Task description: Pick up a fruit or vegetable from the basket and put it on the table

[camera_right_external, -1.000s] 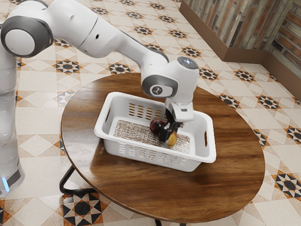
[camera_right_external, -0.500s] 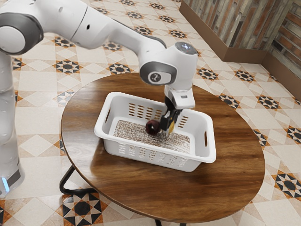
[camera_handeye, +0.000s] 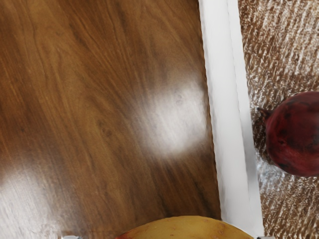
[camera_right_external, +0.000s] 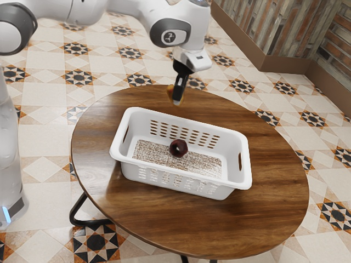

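High over the table's far part, beyond the basket's far rim, my gripper (camera_right_external: 176, 102) is shut on a yellow-orange fruit (camera_right_external: 170, 94), partly hidden behind a finger. In the wrist view the top of that yellow fruit (camera_handeye: 187, 228) shows at the lower edge, with a fingertip at either side. The white basket (camera_right_external: 186, 187) stands on the round wooden table (camera_right_external: 274, 208). A dark red round fruit (camera_right_external: 178, 148) lies on the basket's floor; the wrist view has this red fruit (camera_handeye: 296, 134) beyond the basket's rim (camera_handeye: 227, 119).
Bare wood of the table (camera_handeye: 99, 99) lies beside the basket under my hand. The basket's raised walls surround the red fruit. Wooden wall panelling (camera_right_external: 274, 27) stands past the table.
My hand has risen out of the basket with the yellow fruit and moved past its far rim. The red fruit shifted slightly toward the exterior view's left at first and stays in the basket.
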{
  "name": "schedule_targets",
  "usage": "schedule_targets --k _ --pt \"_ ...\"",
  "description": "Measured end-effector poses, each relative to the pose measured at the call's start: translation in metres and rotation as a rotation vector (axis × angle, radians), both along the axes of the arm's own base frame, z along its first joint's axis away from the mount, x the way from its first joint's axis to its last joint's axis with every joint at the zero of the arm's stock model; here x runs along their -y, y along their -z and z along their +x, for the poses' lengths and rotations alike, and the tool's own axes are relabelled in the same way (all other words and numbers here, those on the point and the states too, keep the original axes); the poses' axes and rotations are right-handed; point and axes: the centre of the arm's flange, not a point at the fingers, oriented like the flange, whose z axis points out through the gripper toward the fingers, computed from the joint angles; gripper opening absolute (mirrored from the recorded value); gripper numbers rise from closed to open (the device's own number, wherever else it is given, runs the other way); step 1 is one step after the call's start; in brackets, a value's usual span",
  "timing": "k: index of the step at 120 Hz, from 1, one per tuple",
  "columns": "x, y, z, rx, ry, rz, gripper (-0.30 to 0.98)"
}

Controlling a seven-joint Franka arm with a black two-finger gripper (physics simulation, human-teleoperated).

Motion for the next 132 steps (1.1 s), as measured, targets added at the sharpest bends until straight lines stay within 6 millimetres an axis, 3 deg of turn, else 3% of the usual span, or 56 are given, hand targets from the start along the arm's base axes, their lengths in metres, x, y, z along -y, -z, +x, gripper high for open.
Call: schedule_targets --k 25,51,76,86,108,132 --pt "-0.051 0.001 -0.021 -0.077 -0.132 -0.017 0.34" --pt "-0.070 0.008 -0.025 -0.099 -0.194 -0.024 0.34" --pt "-0.109 0.008 -0.034 -0.084 -0.283 -0.034 0.34" --pt "-0.113 0.009 -0.034 -0.084 -0.294 -0.035 0.35" --pt "-0.112 0.004 -0.032 -0.075 -0.301 -0.044 0.56" --pt "-0.121 0.002 -0.034 -0.073 -0.322 -0.052 0.65"
